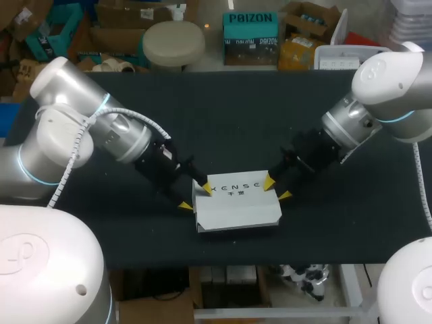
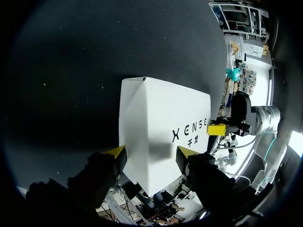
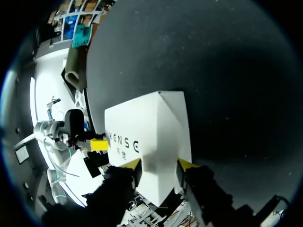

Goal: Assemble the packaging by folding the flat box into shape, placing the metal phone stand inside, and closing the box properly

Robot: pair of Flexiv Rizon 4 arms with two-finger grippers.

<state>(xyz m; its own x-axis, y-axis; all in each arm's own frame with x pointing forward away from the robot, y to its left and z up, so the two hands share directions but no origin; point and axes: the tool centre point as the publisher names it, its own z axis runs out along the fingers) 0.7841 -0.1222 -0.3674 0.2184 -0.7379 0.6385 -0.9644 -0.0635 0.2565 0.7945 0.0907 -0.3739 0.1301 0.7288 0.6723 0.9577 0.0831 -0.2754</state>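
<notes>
A white box with dark lettering on its top lies folded into shape near the table's front edge. My left gripper straddles its left end, open, with one yellow tip over the top's far corner and the other just off the side. In the left wrist view the box fills the gap of that gripper. My right gripper holds the right end. There the narrowed end of the box sits pinched between the fingers of the gripper. The metal phone stand shows in no view.
The black table top stretches bare behind and to both sides of the box. Its front edge runs a short way before the box. Both arms slant in low from the sides.
</notes>
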